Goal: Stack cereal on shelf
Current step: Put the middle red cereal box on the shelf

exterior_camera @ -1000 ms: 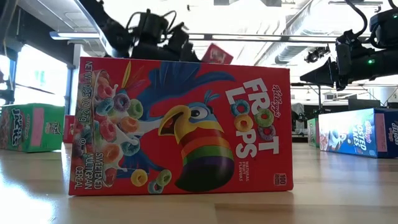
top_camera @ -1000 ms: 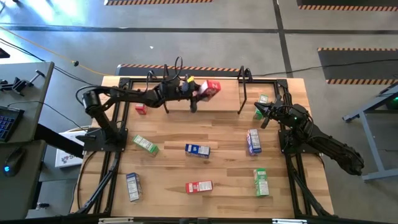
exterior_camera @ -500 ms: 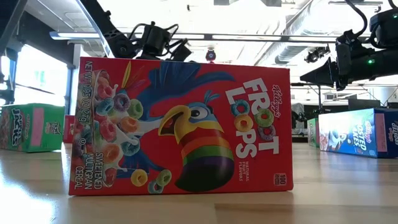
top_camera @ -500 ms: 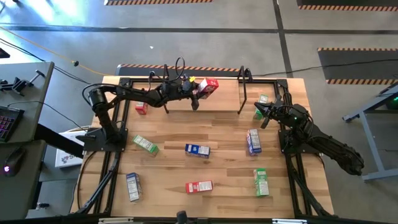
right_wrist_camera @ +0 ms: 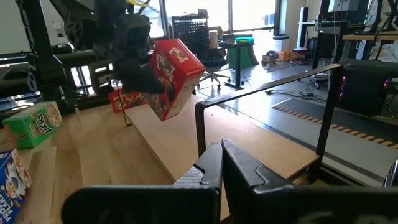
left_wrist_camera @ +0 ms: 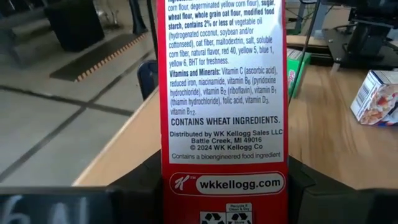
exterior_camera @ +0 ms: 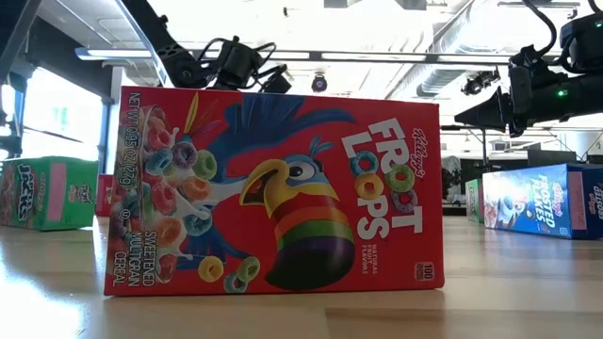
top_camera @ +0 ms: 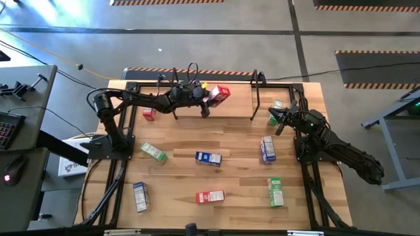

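The table [top_camera: 230, 141] is made of light wood planks with visible grain and a smooth, slightly shiny finish. The shelf [right_wrist_camera: 249, 140] is a flat board of pale wood, matt, with thin black metal hoops [right_wrist_camera: 200, 127] at its ends. The red cereal box [right_wrist_camera: 176, 76] in the left gripper [top_camera: 205, 96] is printed cardboard with a soft gloss; its white text panel [left_wrist_camera: 224, 74] looks smooth. The big red box [exterior_camera: 273, 188] in the low view is also glossy printed cardboard. Both arms look like dark matt metal or plastic, and the right gripper [right_wrist_camera: 222, 163] has smooth black fingers.
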Available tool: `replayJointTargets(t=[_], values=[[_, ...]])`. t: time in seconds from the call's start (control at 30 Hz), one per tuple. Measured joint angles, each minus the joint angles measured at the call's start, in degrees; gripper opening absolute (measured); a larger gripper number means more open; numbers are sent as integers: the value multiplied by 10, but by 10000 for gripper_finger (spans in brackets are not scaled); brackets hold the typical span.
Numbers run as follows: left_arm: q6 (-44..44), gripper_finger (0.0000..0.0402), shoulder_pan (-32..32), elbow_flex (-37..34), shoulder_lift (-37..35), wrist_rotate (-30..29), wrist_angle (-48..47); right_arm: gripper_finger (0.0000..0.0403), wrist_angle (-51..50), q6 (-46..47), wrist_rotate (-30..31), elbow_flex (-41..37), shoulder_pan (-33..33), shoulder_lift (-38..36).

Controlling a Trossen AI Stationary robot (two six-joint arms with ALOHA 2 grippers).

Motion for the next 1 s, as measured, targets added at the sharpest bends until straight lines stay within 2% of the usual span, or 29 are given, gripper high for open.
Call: replayJointTargets(t=[0.13, 0.27, 0.5, 0.63, 0.8, 1.0], values=[[-2, 164, 0, 28, 0, -5, -68, 0, 0, 0, 0, 0, 0, 0], [18, 165, -5, 87, -2, -4, -148, 0, 0, 0, 0, 0, 0, 0], [65, 165, -3, 265, 5, 6, -510, 0, 0, 0, 0, 0, 0, 0], [84, 165, 2, 323, 14, -18, -638, 0, 0, 0, 0, 0, 0, 0], [88, 165, 9, 333, 41, -45, -682, 0, 0, 0, 0, 0, 0, 0], [100, 171, 7, 333, 70, -77, -679, 0, 0, 0, 1, 0, 0, 0]])
